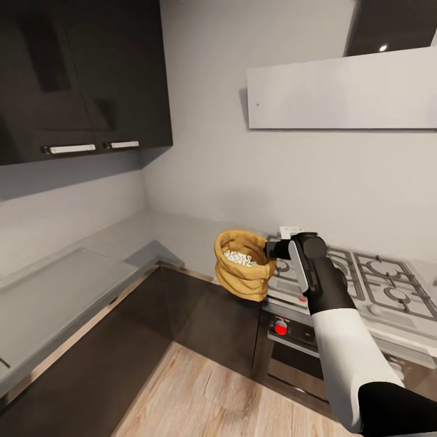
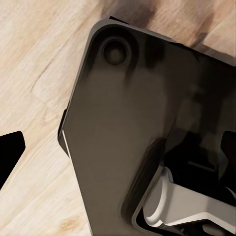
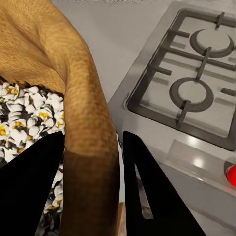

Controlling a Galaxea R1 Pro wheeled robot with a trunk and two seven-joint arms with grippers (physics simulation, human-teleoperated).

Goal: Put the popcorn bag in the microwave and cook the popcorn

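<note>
The popcorn bag (image 1: 244, 266), full of white popcorn (image 1: 238, 258), hangs by its rim in the right claw (image 1: 271, 249), off the worktop (image 1: 152, 233) beside the gas hob (image 1: 370, 280). I cannot tell the left claw's state.

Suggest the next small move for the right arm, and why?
Probably carry the popcorn bag away from the stove, keeping it upright. The right tool pinches the bag's rim, one finger inside and one outside; the bag hangs clear of the countertop, and the open mouth shows loose popcorn that tilting could spill.
</note>
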